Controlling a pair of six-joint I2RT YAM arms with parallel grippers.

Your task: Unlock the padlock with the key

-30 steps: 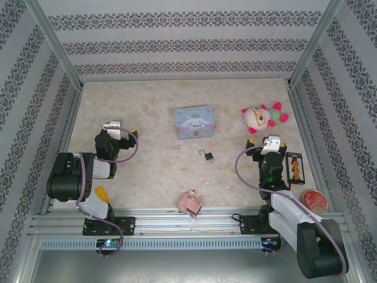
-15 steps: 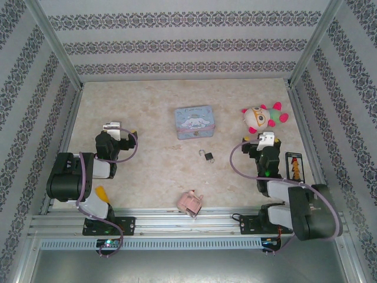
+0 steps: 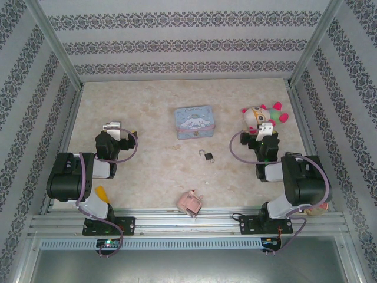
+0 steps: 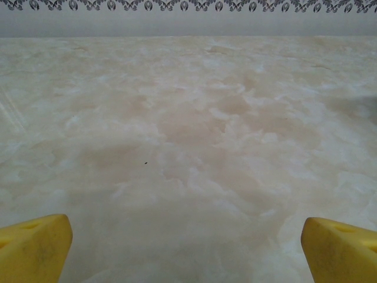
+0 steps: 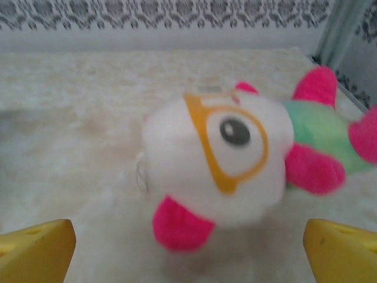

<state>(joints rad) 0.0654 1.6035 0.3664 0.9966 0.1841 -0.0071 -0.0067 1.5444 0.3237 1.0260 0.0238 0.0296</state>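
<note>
**A:** How did the padlock look?

**B:** The tiny padlock point(image 3: 207, 156) had a black squarish body and a thin silver shackle. It lay on the pale marbled worktop point(image 3: 147, 106) just right of the frame's centre, below the light-blue cartoon tin box point(image 3: 194, 122) and apart from it. At that size I could not make out a key.

**A:** What did the wrist views add?

**B:** The left wrist view showed the left hand point(image 4: 188, 253) with its yellow fingertips point(image 4: 32, 247) spread wide, holding nothing, and bare worktop ahead. The right hand point(image 5: 188, 253) was spread just as wide and was also empty. It faced a blurred white plush toy point(image 5: 230, 165) with orange glasses and pink limbs. From above, that toy sat small at the upper right, and a pink toy block point(image 3: 189, 202) lay at lower centre.

**A:** Anything different from a second before?

**B:** The right arm point(image 3: 300, 183) had folded back, and its hand had moved up the frame to just below the toy. The left arm point(image 3: 73, 177) and the padlock had stayed put.
</note>
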